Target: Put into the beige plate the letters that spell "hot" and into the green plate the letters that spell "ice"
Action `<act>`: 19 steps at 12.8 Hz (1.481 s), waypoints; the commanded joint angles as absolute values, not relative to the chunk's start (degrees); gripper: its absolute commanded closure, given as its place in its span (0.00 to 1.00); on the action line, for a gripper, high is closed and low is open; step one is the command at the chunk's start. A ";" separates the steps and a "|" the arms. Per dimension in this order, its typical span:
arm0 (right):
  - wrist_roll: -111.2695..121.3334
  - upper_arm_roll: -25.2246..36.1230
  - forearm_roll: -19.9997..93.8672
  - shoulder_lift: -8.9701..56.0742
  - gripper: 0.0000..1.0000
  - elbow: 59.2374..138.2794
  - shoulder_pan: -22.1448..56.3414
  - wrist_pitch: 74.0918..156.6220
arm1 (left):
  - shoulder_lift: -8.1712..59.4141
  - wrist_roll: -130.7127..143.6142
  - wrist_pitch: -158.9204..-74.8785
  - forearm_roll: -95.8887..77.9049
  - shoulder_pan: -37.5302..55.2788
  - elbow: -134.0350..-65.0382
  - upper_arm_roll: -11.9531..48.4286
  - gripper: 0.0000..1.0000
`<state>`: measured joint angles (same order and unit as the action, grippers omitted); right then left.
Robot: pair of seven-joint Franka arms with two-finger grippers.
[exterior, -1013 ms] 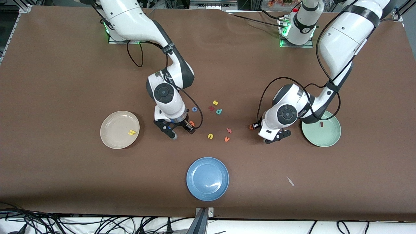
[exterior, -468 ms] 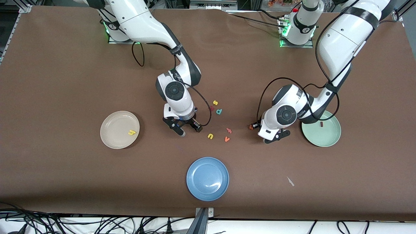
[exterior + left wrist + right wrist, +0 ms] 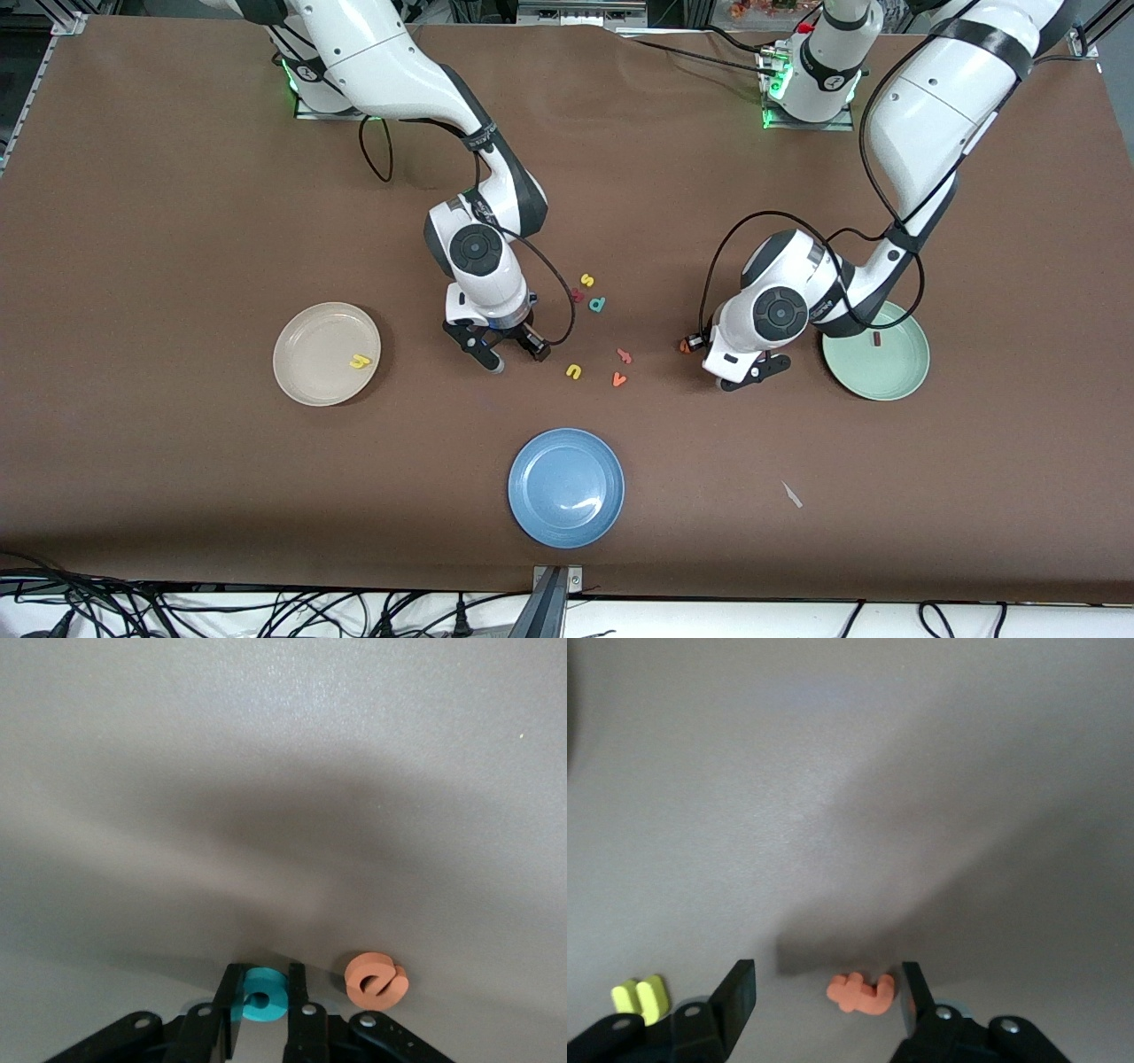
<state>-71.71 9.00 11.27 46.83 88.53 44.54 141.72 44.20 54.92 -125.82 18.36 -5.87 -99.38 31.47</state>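
The left gripper (image 3: 263, 1014) is down at the table (image 3: 177, 221) beside the green plate (image 3: 895, 377), its fingers clamped on the teal "c" (image 3: 262, 994); the orange "e" (image 3: 376, 981) lies just beside it. The dark red "i" (image 3: 876, 338) rests in the green plate. The right gripper (image 3: 826, 997) stands with fingers apart around the orange "t" (image 3: 862, 991), seemingly without touching it. The yellow "h" (image 3: 359, 361) lies in the beige plate (image 3: 306, 377).
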 commanded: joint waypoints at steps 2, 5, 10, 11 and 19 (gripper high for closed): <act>-72.25 9.49 11.69 47.37 0.25 89.73 45.35 142.12 | 42.29 50.55 -122.36 20.30 -7.46 -99.23 31.38 1.00; -72.33 9.49 11.78 47.90 0.27 89.74 45.53 142.91 | 37.72 40.03 -111.91 18.55 -12.37 -98.44 32.60 1.00; -72.33 9.49 12.04 48.52 0.29 89.65 46.49 143.79 | 33.13 14.54 -101.69 17.13 -25.12 -99.05 33.05 1.00; -72.33 9.58 11.95 48.52 0.30 89.74 46.49 143.79 | 33.40 11.20 -101.78 17.40 -27.14 -99.14 33.05 1.00; -71.02 9.58 11.43 48.52 0.76 89.74 46.41 143.70 | 38.76 7.03 -105.65 22.15 -30.76 -99.41 32.69 0.01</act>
